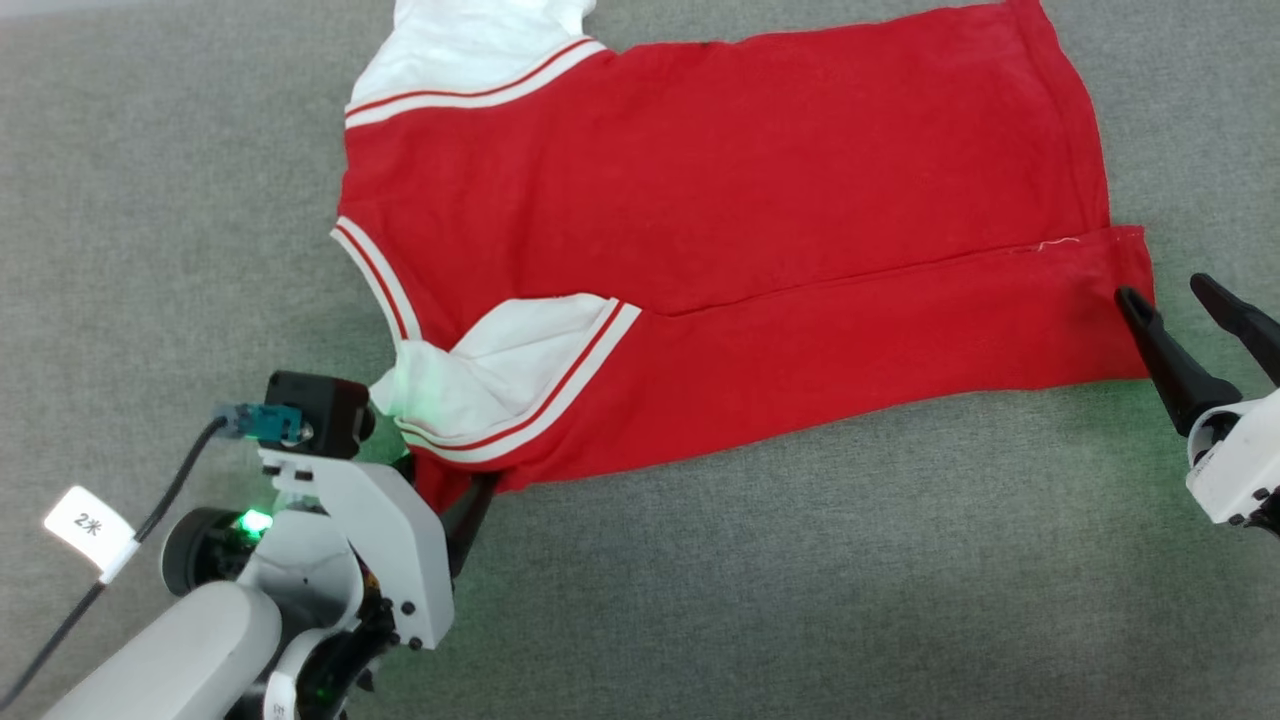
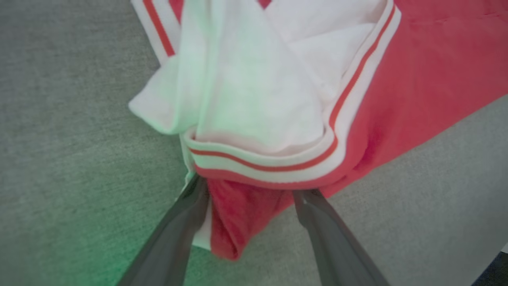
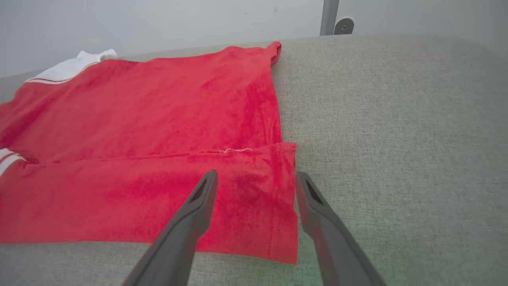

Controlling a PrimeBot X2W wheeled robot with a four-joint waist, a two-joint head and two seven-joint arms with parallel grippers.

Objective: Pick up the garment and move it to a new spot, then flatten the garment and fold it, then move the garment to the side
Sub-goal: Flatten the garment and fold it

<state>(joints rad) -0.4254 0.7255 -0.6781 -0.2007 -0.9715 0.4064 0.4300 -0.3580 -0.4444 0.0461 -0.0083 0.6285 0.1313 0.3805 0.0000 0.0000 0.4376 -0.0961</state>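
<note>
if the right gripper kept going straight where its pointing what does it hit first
Most likely the garment: the open right gripper straddles its folded hem corner, so straight on it would meet the red cloth first. Its height above the cloth is unclear.

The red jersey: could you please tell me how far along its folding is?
Done: the red white-sleeved jersey lies flat on the grey fabric surface, near long edge apparently folded over. In hand: open left gripper straddles its sleeve corner, open right gripper its hem corner. Left: further folds, moving it aside.
</note>
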